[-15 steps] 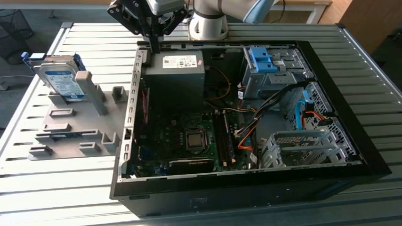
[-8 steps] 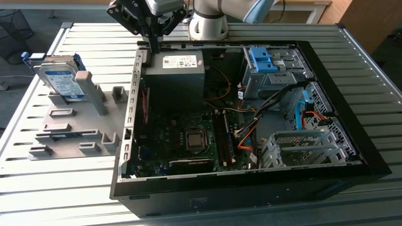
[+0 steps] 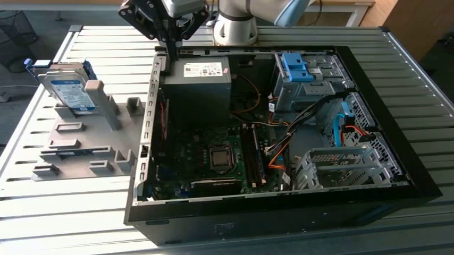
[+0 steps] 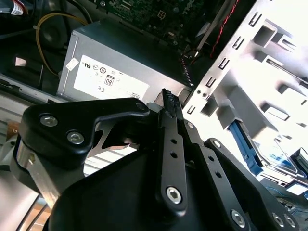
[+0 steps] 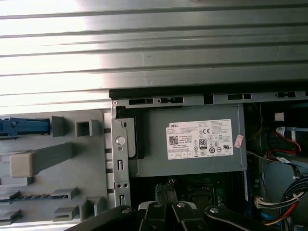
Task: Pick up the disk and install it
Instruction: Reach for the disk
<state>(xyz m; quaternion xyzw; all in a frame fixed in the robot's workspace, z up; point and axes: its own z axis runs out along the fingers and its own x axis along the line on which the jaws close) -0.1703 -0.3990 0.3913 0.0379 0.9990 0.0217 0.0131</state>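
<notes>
The disk [image 3: 69, 91] is a flat, rectangular silver drive. A white-and-blue label covers its broad face, and bright blue rails run along its long edges. It sits in the upper left of the exterior view, outside the open case [image 3: 284, 133] and well apart from its drive bays. It stands on edge in a grey rack [image 3: 85, 149] on the slatted table [image 3: 42, 212]. The disk is upright, with its label turned toward the lower left of that view. One blue rail [image 5: 24, 126] shows in the first wrist view, lying along the rack. In the second wrist view a blue rail [image 4: 242, 140] and a strip of label appear beyond the rack's posts.
</notes>
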